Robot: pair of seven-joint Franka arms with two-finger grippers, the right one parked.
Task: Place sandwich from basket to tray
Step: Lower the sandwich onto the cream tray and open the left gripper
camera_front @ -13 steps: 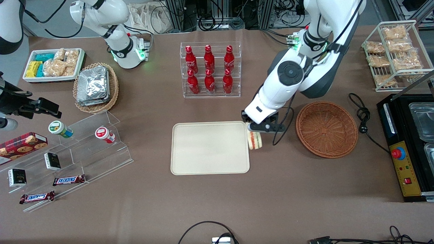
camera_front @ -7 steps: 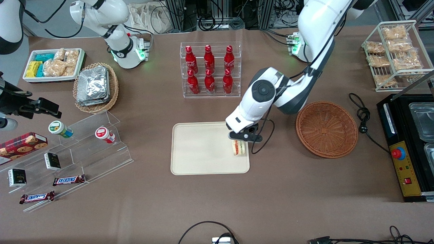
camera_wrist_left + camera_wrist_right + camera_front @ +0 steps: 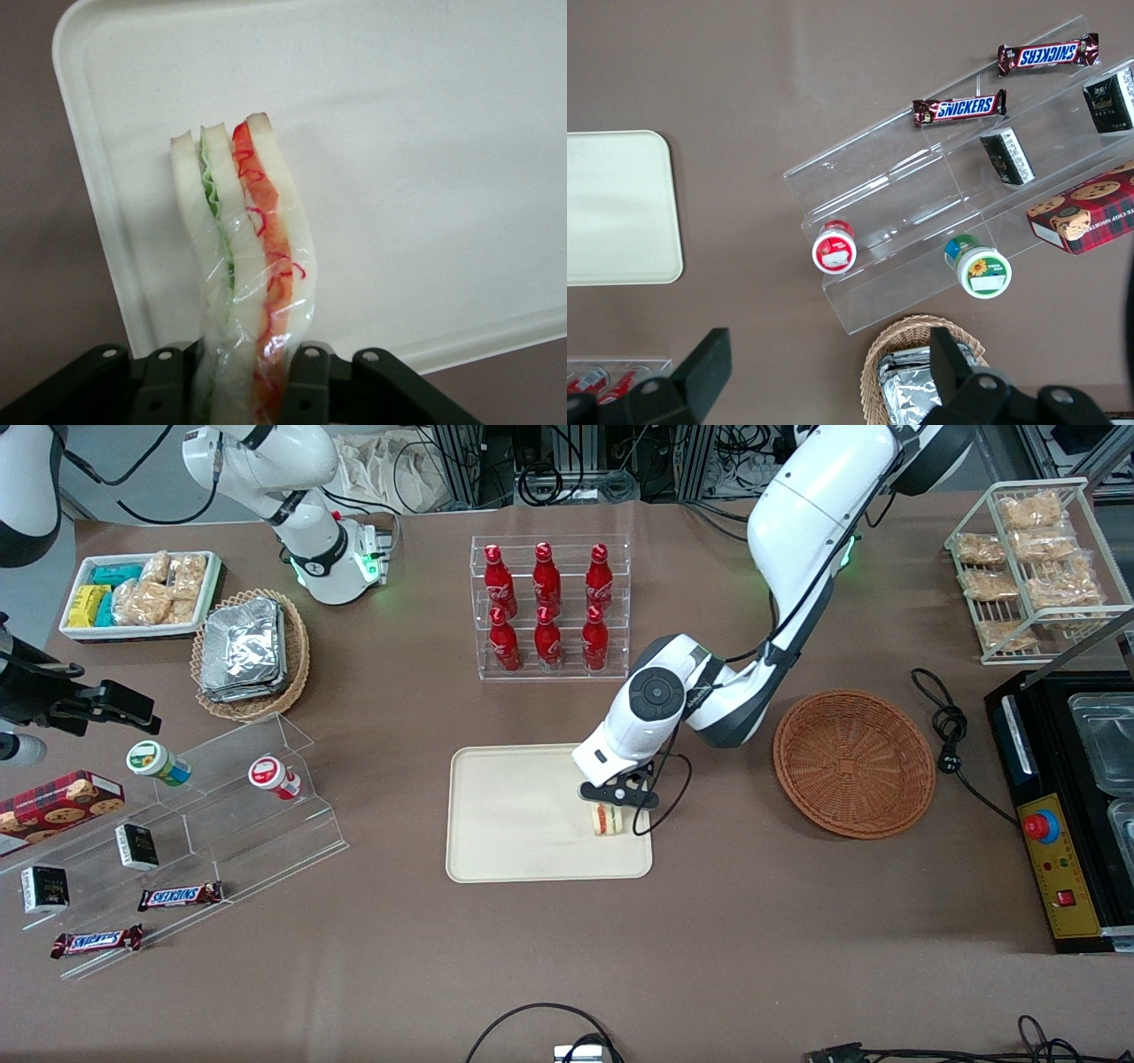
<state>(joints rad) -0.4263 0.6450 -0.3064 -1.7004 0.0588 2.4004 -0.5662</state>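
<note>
Holding the sandwich (image 3: 608,819) by its wrapped wide end, my gripper (image 3: 617,795) hangs over the tray (image 3: 523,815), at the tray's end nearest the basket (image 3: 853,763), fingers (image 3: 306,381) pinched on either side of the bread with the point of the wedge aimed down at the tray floor. I can't tell whether the tip is touching yet. From the wrist camera I judge it light and soft: the slices bow sideways under the squeeze, and the clear film looks slick. So I'd keep the pinch gentle, across the flat bread faces near the thick end, never on the filling edge. The basket sits empty, well apart from the tray.
</note>
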